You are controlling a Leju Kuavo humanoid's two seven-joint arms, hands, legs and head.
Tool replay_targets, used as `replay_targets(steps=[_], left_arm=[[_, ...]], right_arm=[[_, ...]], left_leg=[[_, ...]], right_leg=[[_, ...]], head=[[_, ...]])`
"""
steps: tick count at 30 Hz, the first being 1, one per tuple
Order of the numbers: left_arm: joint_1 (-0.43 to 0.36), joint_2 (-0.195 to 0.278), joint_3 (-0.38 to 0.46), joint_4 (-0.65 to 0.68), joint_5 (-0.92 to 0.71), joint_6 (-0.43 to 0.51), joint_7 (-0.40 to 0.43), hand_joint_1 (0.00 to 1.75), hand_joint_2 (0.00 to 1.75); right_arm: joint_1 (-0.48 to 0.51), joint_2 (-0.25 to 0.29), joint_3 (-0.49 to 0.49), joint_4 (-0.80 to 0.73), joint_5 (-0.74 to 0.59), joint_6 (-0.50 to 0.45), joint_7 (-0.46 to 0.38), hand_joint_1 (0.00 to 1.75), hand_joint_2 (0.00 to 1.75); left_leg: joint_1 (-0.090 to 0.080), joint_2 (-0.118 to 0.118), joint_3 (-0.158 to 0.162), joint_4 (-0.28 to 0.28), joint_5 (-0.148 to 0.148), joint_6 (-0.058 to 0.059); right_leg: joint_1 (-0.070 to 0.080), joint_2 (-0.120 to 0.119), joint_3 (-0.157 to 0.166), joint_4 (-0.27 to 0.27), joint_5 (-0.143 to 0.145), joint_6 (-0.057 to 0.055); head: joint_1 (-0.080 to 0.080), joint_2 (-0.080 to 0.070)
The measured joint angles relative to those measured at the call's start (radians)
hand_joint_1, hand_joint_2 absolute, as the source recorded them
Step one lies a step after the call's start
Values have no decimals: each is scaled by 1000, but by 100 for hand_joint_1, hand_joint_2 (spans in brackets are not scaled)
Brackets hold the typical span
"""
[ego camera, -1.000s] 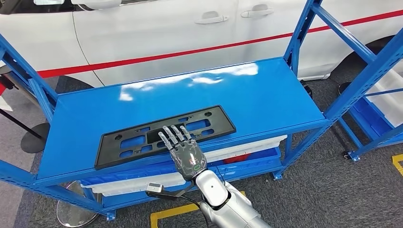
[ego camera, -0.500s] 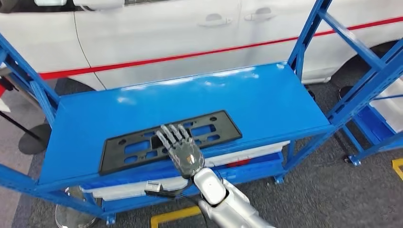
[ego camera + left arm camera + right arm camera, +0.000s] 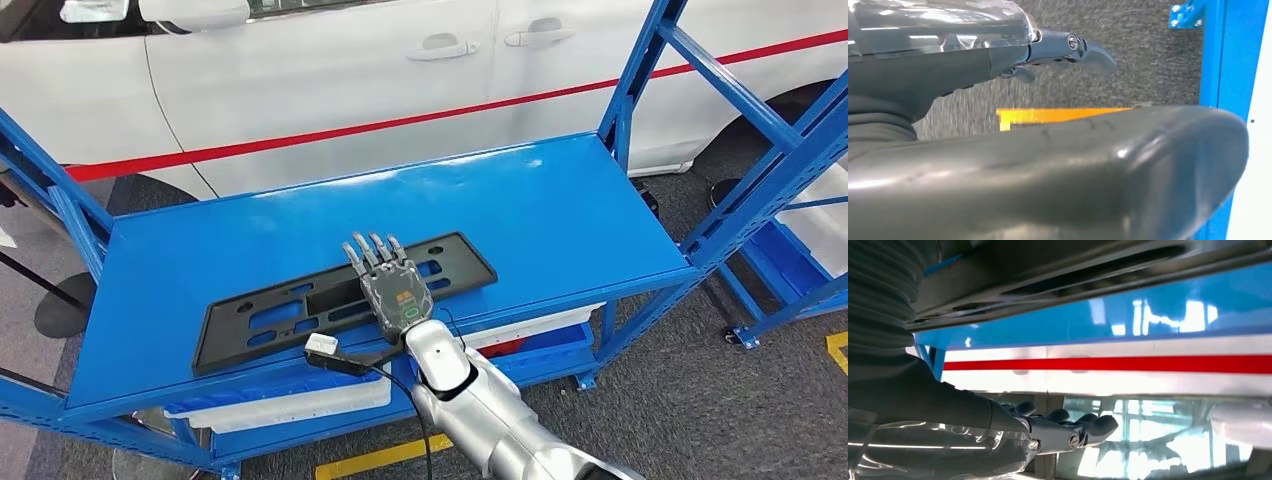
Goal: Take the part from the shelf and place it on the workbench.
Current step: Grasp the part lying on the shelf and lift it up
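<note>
Black flat part (image 3: 340, 300), long and slotted with cut-outs, lying flat on the blue shelf (image 3: 560, 210), close to its front edge and skewed so that the left end sits nearer that edge than the right end. Reaching over the middle of the part from the front edge, right hand (image 3: 392, 285), palm down, fingers (image 3: 372, 250) stretched forward and slightly apart, nothing gripped; contact with the part not clear enough to tell from the head view. Seen again in the right wrist view, right hand (image 3: 1058, 432) with dark fingers extended, the dark upper side of the part (image 3: 1058, 270) close by, blue shelf surface (image 3: 1148, 320) beyond it. Small white camera (image 3: 320, 345) on a black bracket at the right wrist, hanging over the front edge. Left hand (image 3: 1068, 50) in the left wrist view over grey carpet, a yellow floor line (image 3: 1048, 115) beneath; fingers mostly hidden, so open or closed cannot be told. Behind the shelf's rear edge, white car (image 3: 330, 70) with a red stripe (image 3: 400, 120). Pale bins (image 3: 290, 400) on the lower level.
</note>
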Motion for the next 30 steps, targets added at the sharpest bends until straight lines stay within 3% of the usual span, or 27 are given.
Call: replay_targets(steps=[4, 6, 8, 9, 10, 11, 13, 15, 18, 20, 23, 24, 25, 26, 28, 30], left_arm=[[1, 1, -1, 1, -7, -2, 4, 0, 0], [0, 1, -1, 2, -8, -3, 4, 0, 0], [0, 1, -1, 2, -8, -3, 5, 0, 0], [0, 1, -1, 2, -8, -2, 6, 0, 0], [1, 1, -1, 2, -8, -2, 6, 0, 0], [1, 1, -1, 2, -8, -2, 7, 0, 0], [1, 1, -1, 2, -8, -2, 9, 0, 0], [0, 1, -1, 3, -8, -1, 10, 0, 0], [1, 1, -1, 3, -8, -1, 10, 0, 0], [1, 2, -1, 3, -8, 0, 10, 0, 0], [1, 2, -1, 3, -8, 1, 10, 0, 0], [2, 2, -1, 3, -9, 0, 10, 0, 0], [3, 2, -1, 3, -9, 0, 11, 0, 0], [3, 2, -1, 3, -9, 0, 11, 0, 0], [3, 2, -1, 3, -9, 0, 11, 0, 0], [2, 2, -1, 3, -6, 0, 11, 0, 0]], right_arm=[[-40, 18, -12, 53, -5, 42, 2, 175, 175], [-50, 22, -15, 77, -7, 51, 2, 175, 175], [-52, 23, -16, 101, -8, 54, 2, 175, 175], [-51, 23, -16, 112, -8, 54, 2, 175, 175], [-50, 23, -16, 121, -8, 54, 2, 175, 175], [-50, 23, -16, 129, -8, 53, 1, 175, 175], [-56, 24, -16, 139, -8, 51, 0, 175, 175], [-62, 25, -16, 146, -8, 48, -1, 175, 175], [-66, 26, -16, 154, -8, 45, -2, 175, 175], [-67, 28, -16, 158, -8, 44, -2, 175, 175], [-66, 30, -16, 165, -6, 47, -2, 175, 175], [-66, 30, -16, 168, -4, 50, -2, 175, 175], [-66, 30, -16, 171, -2, 52, -2, 175, 175], [-65, 30, -16, 174, 0, 54, -2, 175, 175], [-65, 30, -16, 177, 4, 54, -2, 175, 175], [-65, 29, -16, 180, -2, 43, -7, 175, 175]], left_leg=[[0, -1, 4, -13, 4, 26], [3, 0, 7, -19, 7, 37], [3, 0, 7, -19, 6, 41], [2, 0, 7, -19, 6, 41], [2, -1, 8, -18, 5, 40], [2, -2, 9, -17, 4, 39], [0, -3, 13, -14, -1, 33], [-3, -4, 14, -11, -6, 25], [-2, -5, 16, -11, -10, 10], [-1, -3, 3, 25, -37, -1], [2, -2, -79, 202, -126, -13], [3, -2, -103, 251, -140, -15], [3, -2, -112, 266, -134, -16], [3, -2, -102, 241, -110, -15], [3, -2, -38, 108, -41, -8], [-2, -2, 12, 6, -8, 2]], right_leg=[[-2, 0, -8, 16, -13, 22], [-4, -2, -47, 103, -65, 29], [-4, -3, -115, 237, -123, 33], [-5, -3, -139, 279, -131, 33], [-5, -3, -146, 286, -121, 33], [-5, -3, -131, 251, -91, 31], [-3, -3, -64, 109, -19, 23], [0, -3, -19, 14, 11, 16], [2, -3, -12, -1, 11, 4], [-3, -5, -7, -7, 13, -8], [-5, -7, -6, -9, 12, -15], [-4, -7, -5, -9, 11, -16], [-3, -7, -5, -8, 11, -16], [-3, -6, -3, -7, 10, -16], [-3, -5, 2, -6, 6, -12], [-1, -4, 3, -4, 4, -4]], head=[[1, 0], [2, 0], [2, 0], [2, 0], [2, 0], [2, 0], [2, 0], [2, 0], [1, 0], [-1, 0], [-3, 0], [-2, 0], [-2, 0], [-2, 0], [-2, 0], [-2, 0]])
